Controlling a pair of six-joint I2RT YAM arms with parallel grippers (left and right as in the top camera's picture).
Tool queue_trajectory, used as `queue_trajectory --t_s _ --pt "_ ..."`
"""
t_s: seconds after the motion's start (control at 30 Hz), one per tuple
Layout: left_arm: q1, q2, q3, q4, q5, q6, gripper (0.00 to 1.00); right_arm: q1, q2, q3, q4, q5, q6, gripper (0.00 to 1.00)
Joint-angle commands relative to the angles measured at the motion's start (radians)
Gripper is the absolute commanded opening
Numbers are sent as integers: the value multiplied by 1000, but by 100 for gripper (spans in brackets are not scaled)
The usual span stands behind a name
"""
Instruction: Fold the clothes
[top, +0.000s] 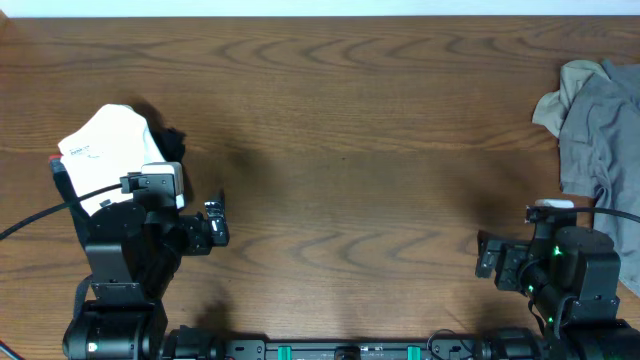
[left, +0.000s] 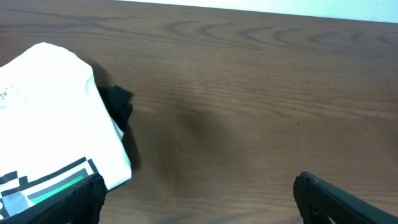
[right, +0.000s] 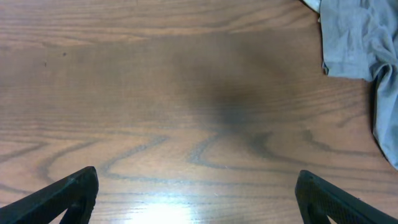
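Where the folded white T-shirt (left: 56, 112) lies at the left of the table (top: 350, 120), the print by its green-and-white patch (left: 53, 180) is too blurred to read. A crumpled grey garment (top: 598, 120) sits at the far right edge. The left gripper (left: 198, 202) and the right gripper (right: 198, 196) stand spread wide — holding nothing.

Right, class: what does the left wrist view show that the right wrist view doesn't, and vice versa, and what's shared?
Left wrist only: a folded white garment with a green-and-white print, and a dark item behind it. Right wrist only: a crumpled grey garment at the upper right. Both: the wooden table, plus each arm's own open, empty gripper: left gripper, right gripper.
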Motion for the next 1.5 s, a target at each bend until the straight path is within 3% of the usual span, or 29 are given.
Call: queue_trajectory --t_s 0.0,0.97,1.17,1.47 --pt "5 -1 0 -4 -12 10 98 -3 -3 -6 -5 10 15 99" --pt "5 -1 0 -4 -12 10 98 -3 -19 -6 -5 21 10 99" --pt "5 -1 0 -4 -12 10 98 -3 -183 -70 89 21 -82 99" --pt "5 -1 0 -4 -12 10 98 -3 -483 -387 353 -16 -95 99"
